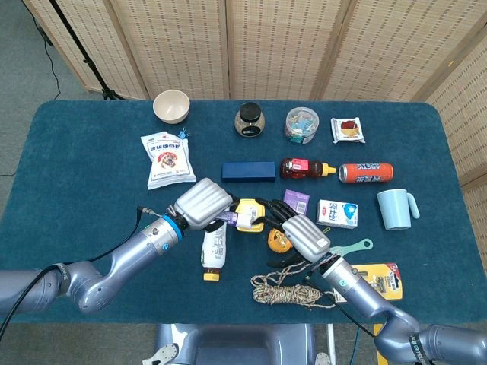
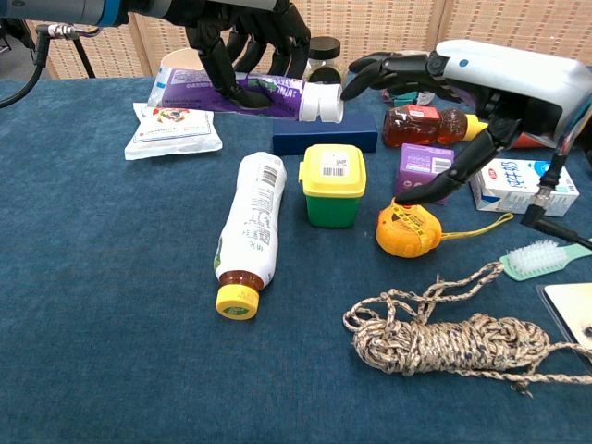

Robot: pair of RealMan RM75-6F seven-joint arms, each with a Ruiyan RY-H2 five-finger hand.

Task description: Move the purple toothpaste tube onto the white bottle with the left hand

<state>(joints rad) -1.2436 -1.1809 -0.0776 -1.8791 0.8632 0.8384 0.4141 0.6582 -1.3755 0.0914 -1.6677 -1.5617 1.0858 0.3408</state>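
Note:
My left hand (image 2: 248,37) grips the purple toothpaste tube (image 2: 242,94) from above and holds it level in the air, white cap pointing right. In the head view the left hand (image 1: 202,204) covers most of the tube (image 1: 231,219). The white bottle (image 2: 252,227) with a yellow cap lies on its side on the blue cloth, below and in front of the tube; the head view shows the bottle (image 1: 215,251) just under the hand. My right hand (image 2: 467,79) hovers open to the right, fingers spread, fingertips close to the tube's cap, one finger reaching down to the orange tape measure (image 2: 407,231).
A green box with a yellow lid (image 2: 333,185) stands right of the bottle. Behind it lie a dark blue box (image 2: 324,141), a purple box (image 2: 424,166) and a honey bottle (image 2: 424,125). A rope coil (image 2: 444,338) lies front right, a snack pouch (image 2: 174,128) back left.

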